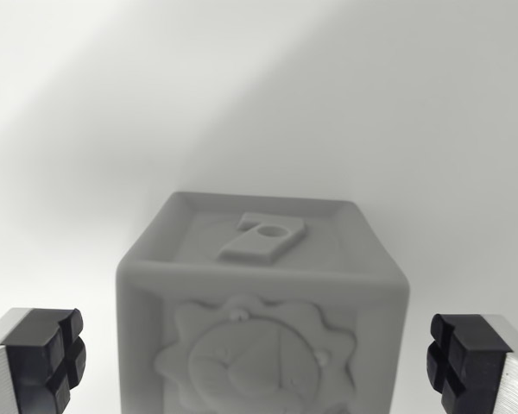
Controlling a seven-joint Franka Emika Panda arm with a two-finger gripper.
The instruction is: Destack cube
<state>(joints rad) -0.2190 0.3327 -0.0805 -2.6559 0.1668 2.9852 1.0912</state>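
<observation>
Cube (263, 319) sits centred betw. the pads (43, 358), not touching. Jaws released, gripper (261, 358) straddling it. Rec.: descend square, close evenly on side faces, lift vert. to avoid dragging whatever's beneath.

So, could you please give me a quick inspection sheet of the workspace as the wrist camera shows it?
Surface: plain pale surface, unevenly lit, no marks.
Job's things: one grey cube with a raised figure on top and an embossed round relief on its front; whatever it sits on is out of view.
Clutter: nothing seen.
Grippers: gripper open, black fingertips standing apart either side of the cube, not touching it.
Cables: nothing seen.
Surroundings: nothing seen beyond the pale background.
</observation>
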